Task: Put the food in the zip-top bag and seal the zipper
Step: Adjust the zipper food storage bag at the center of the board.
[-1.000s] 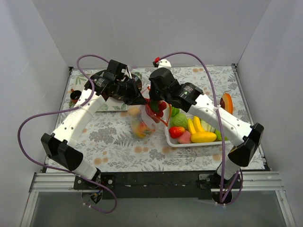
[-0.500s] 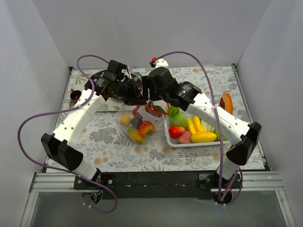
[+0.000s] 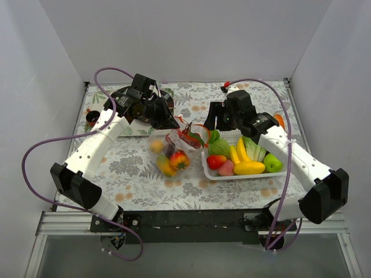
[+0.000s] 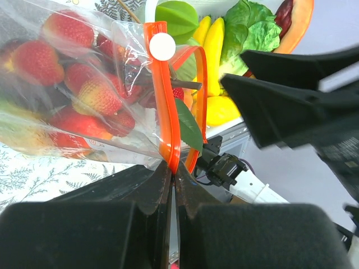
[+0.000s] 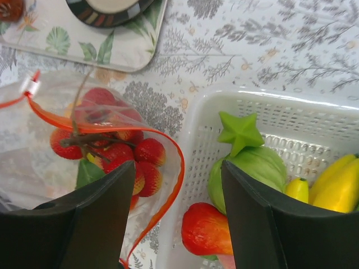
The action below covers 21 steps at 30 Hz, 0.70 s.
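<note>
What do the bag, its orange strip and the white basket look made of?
The zip-top bag: thin clear plastic film, glossy, crinkled with bright glints. The zipper: smooth orange-red plastic strip, apparently flexible since it curves. The basket: white rigid-looking plastic, matte, with moulded perforated walls.

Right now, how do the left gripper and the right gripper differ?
The left gripper is shut on the zipper; the right gripper is open and holds nothing. The left touches the zip-top bag; the right hovers over the edge of the white basket. Both are black.
</note>
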### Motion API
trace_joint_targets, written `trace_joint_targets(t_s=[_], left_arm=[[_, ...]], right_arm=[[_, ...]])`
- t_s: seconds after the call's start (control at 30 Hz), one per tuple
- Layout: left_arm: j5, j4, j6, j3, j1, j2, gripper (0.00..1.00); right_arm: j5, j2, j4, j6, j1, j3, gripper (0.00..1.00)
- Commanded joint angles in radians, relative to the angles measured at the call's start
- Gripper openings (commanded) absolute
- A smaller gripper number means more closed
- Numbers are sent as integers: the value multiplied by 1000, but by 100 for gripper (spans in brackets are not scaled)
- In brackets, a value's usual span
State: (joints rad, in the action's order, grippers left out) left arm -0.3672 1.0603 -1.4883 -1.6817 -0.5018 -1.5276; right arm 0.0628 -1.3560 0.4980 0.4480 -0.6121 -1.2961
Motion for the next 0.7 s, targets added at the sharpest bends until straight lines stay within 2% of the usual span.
trace_joint_targets(t_s=[0.0, 0.13, 0.2, 0.23, 0.27, 0.33, 0.37, 0.43, 0.47, 0.53, 0.6, 0.67], left_arm=[[-15, -26, 0, -12, -4, 57, 0], [-10, -19, 0, -16, -4, 58, 0], [-7, -14, 0, -19, -4, 58, 0], [-6, -13, 0, -18, -4, 61, 0], [-3, -8, 0, -21, -4, 63, 0], [8, 6, 2, -26, -4, 70, 0], [11, 10, 2, -26, -4, 73, 0], [39, 27, 5, -29, -4, 83, 0], [50, 33, 5, -30, -4, 90, 0], [79, 50, -4, -29, -4, 98, 0], [157, 69, -16, -23, -4, 99, 0], [251, 99, -36, -1, -3, 87, 0]], right_arm=[[-215, -24, -164, -32, 29, 58, 69], [-259, -63, -205, -29, 31, 81, 68], [-262, -84, -219, -22, 31, 90, 62], [-264, -91, -225, -16, 31, 90, 58], [-264, -97, -239, -11, 31, 90, 48], [-253, -115, -246, -5, 32, 84, 38], [-250, -123, -240, -3, 31, 77, 30], [-251, -144, -228, 1, 29, 49, 23], [-251, -149, -222, 6, 28, 43, 13], [-250, -146, -207, 15, 15, 11, 3], [-229, -131, -169, 26, -35, -37, 1], [-169, -123, -122, 29, -95, -155, 1]])
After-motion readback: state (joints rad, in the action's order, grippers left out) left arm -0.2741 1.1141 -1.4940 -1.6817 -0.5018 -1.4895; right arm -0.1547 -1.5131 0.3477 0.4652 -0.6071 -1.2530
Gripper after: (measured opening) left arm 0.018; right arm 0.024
